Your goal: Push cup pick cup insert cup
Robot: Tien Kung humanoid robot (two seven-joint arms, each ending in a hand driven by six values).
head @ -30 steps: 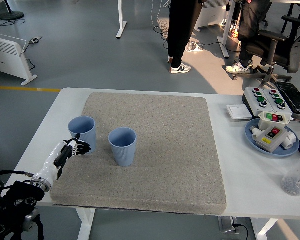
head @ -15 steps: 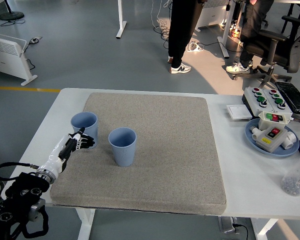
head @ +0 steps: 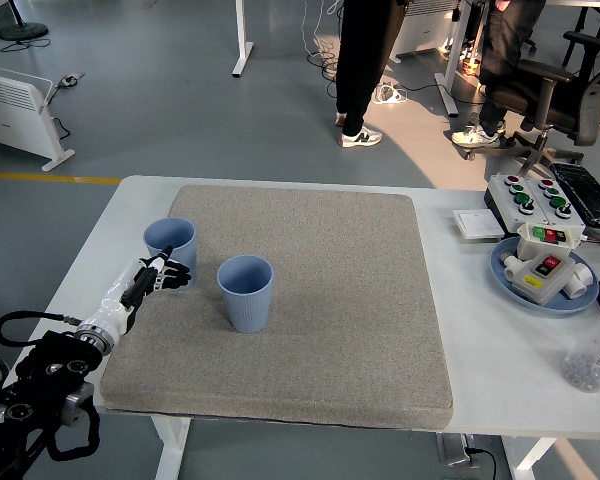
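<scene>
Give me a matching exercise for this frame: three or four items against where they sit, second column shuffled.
Items:
1. left cup
2. right cup
3. blue plate
4. left hand

Places:
A. on the bare table, right of the mat, carrying a button box
B. near the mat's left edge, at the hand
C. standing alone on the mat, nearer its middle
D. at the near side of the left cup

Pairs: 1-B, 2-C, 3-A, 4-D
</scene>
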